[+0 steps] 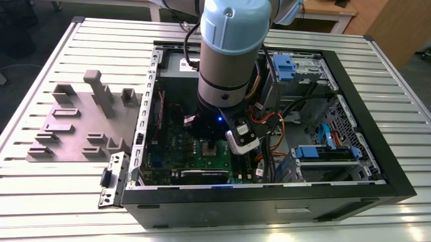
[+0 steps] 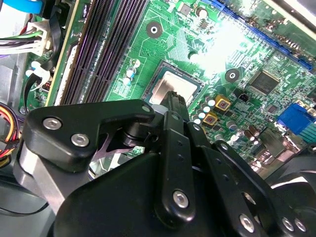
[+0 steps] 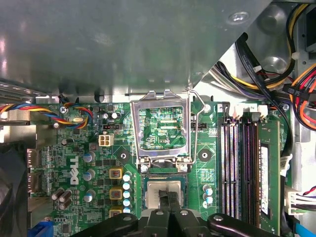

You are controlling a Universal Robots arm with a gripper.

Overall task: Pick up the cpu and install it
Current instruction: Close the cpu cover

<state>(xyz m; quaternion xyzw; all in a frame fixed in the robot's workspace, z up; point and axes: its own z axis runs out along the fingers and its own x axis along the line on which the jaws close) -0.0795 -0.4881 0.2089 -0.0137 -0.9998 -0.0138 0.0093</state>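
cpu [image 3: 165, 186] in socket [image 3: 145, 193]; directly beneath gripper [image 3: 168, 198] tips | fingers [image 3: 163, 202] together

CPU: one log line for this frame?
step: install | cpu: lying in socket | gripper: shut, fingers over cpu, contact unclear | socket frame: open, tilted up

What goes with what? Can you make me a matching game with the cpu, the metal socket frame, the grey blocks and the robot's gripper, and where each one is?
Things:
1. cpu
2. socket frame
3. grey plastic blocks
4. gripper

Places or states:
a. on the table, outside the computer case
b. hinged open
c. seated on the green motherboard
d. right over the cpu, jaws shut

Pairs: 1-c, 2-b, 3-a, 4-d
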